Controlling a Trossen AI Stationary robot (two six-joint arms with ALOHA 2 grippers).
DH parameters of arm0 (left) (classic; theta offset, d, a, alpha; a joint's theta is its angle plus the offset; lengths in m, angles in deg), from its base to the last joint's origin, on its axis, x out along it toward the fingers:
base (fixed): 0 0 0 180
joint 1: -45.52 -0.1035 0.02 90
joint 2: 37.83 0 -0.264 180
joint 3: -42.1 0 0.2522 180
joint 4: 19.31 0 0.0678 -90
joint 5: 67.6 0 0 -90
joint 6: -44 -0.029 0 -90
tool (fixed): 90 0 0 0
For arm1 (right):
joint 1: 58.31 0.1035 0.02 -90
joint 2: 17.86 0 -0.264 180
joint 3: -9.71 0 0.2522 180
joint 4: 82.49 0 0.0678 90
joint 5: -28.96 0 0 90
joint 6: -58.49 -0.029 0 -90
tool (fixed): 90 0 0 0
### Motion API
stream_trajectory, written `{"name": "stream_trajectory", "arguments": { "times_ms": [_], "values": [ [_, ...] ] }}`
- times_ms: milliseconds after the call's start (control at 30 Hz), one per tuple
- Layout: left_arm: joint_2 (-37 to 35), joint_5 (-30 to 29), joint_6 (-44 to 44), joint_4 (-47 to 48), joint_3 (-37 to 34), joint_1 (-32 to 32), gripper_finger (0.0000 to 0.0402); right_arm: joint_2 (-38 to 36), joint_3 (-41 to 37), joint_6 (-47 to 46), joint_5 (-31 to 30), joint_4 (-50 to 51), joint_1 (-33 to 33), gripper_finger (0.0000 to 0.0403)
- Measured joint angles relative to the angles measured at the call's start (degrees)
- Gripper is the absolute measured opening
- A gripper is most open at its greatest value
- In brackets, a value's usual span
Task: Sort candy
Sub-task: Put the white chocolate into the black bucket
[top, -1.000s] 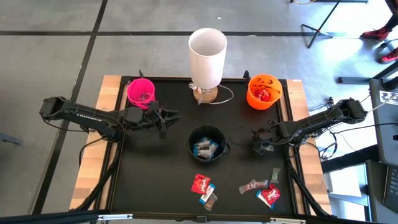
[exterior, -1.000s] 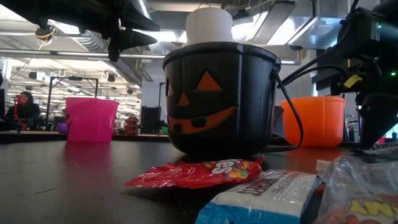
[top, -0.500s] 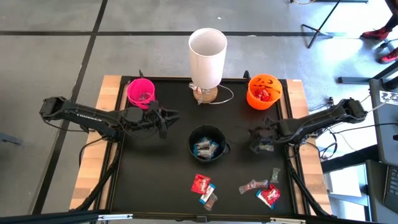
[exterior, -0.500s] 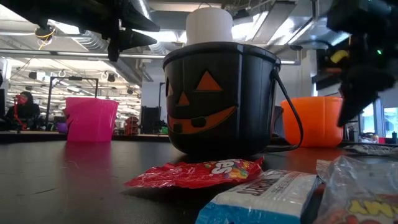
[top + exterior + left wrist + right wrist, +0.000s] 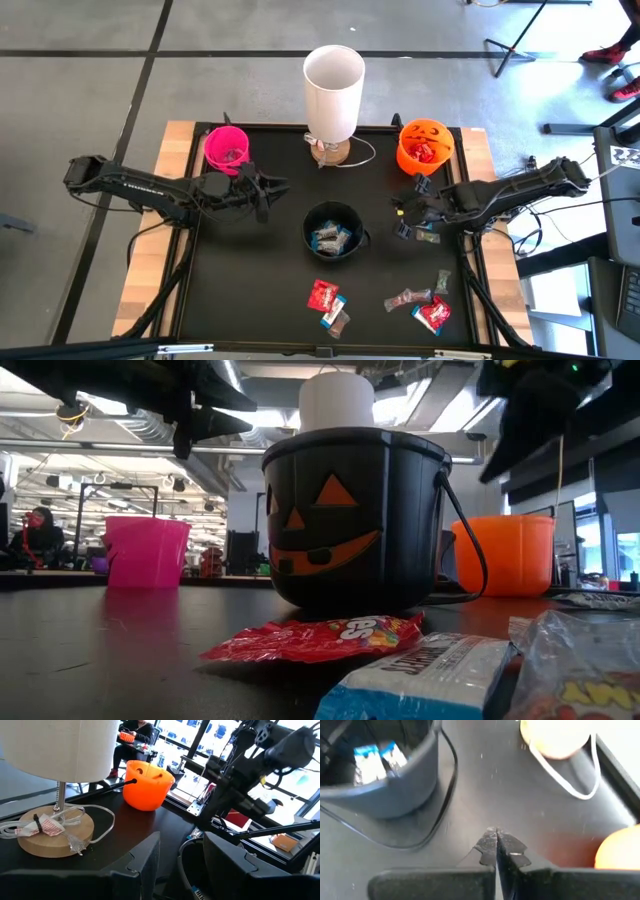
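The right gripper (image 5: 405, 208), jaws shut and empty, hangs nearest the loose candy (image 5: 432, 316) by the desk's front-right corner.

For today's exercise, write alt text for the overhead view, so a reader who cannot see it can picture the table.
Seen from above, a black table holds a black bucket of blue-and-white sweets at its centre, with loose sweets near the front edge. Behind stand a pink cup, a white lamp and an orange bucket. The left tool and right tool flank the black bucket.

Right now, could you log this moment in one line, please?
left gripper: open, by pink cup | right gripper: shut, empty, between black bucket and orange bucket | candy: loose on mat
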Motion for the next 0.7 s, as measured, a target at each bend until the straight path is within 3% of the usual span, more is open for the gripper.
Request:
{"name": "stream_trajectory", "arguments": {
  "times_ms": [433, 700],
  "values": [
    [0.00, 0.00, 0.00, 0.65, 0.00, 0.00, 0.0144, 0.00, 3.56, 4.32, -2.67, 0.00, 0.00, 0.0000],
    [0.00, 0.00, 0.02, 0.63, 0.02, 0.00, 0.0144, 0.00, 3.56, 4.30, -1.34, -1.15, 0.01, 0.0000]
  ]
}}
